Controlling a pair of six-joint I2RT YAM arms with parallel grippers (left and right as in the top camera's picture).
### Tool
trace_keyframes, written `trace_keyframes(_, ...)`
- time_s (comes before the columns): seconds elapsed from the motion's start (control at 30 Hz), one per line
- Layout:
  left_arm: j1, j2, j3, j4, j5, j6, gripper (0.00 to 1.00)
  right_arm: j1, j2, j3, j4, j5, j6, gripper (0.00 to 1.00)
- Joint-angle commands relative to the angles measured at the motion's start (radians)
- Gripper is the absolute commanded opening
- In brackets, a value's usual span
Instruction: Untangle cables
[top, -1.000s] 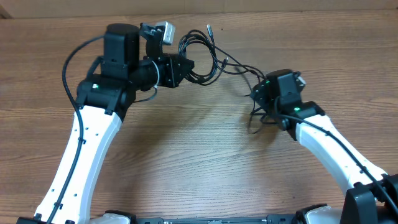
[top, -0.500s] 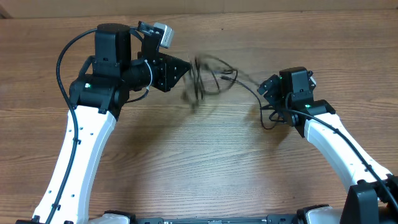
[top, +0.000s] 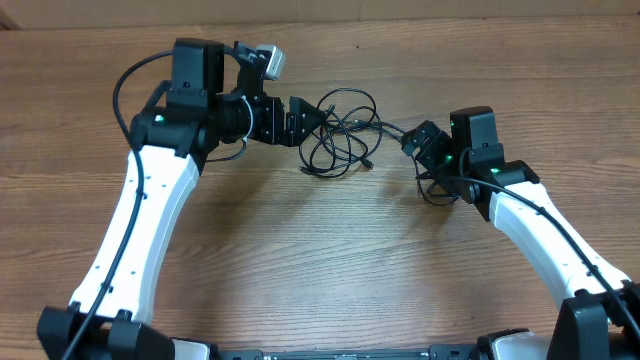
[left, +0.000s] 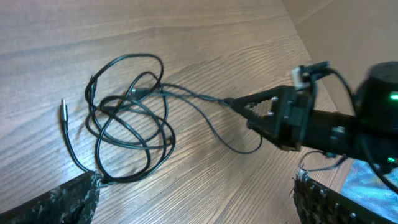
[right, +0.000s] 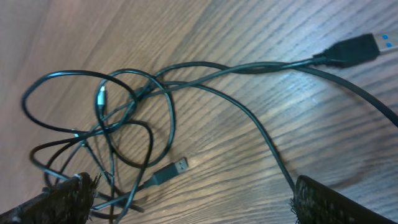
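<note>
White arms (top: 135, 240) with black joints (top: 195, 75), green lights (top: 157, 118), black wires (top: 120, 85), textured black fingers (left: 56, 205).

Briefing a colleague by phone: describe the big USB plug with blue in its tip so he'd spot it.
On the table, thin black cables lie in one tangle. In the right wrist view, one strand runs to the top right corner and ends in the USB plug: widest connector, blue at its tip, unlike the slim plug beside the loops.

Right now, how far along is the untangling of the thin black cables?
Done: nothing clear; the thin black cables lie in one looped tangle on the wooden table. In hand: nothing; the left gripper and right gripper both stand open beside it. To do: separating every cord.
</note>
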Motion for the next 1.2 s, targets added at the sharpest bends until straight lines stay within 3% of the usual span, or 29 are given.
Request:
trace_keyframes(0.0,-0.005,0.061,0.026,0.0,0.015,-0.032,1.0,-0.016,-0.039,0.018,0.011,-0.013,-0.03,1.0)
trace_keyframes(0.1,-0.015,0.12,0.026,0.013,0.019,-0.106,1.0,-0.017,-0.038,0.018,-0.002,-0.016,-0.03,1.0)
trace_keyframes(0.3,-0.058,0.228,0.026,0.144,0.029,-0.267,0.73,-0.016,-0.038,0.018,-0.053,-0.015,-0.03,1.0)
trace_keyframes(0.5,-0.142,0.303,0.026,0.292,-0.011,-0.312,0.77,-0.016,-0.038,0.018,-0.103,-0.015,-0.03,1.0)
trace_keyframes(0.9,-0.253,0.338,0.026,0.334,-0.395,-0.328,0.77,-0.016,-0.037,0.018,-0.104,-0.015,-0.03,1.0)
trace_keyframes(1.17,-0.257,0.382,0.026,0.338,-0.462,-0.549,0.71,-0.016,-0.037,0.018,-0.104,-0.015,-0.029,1.0)
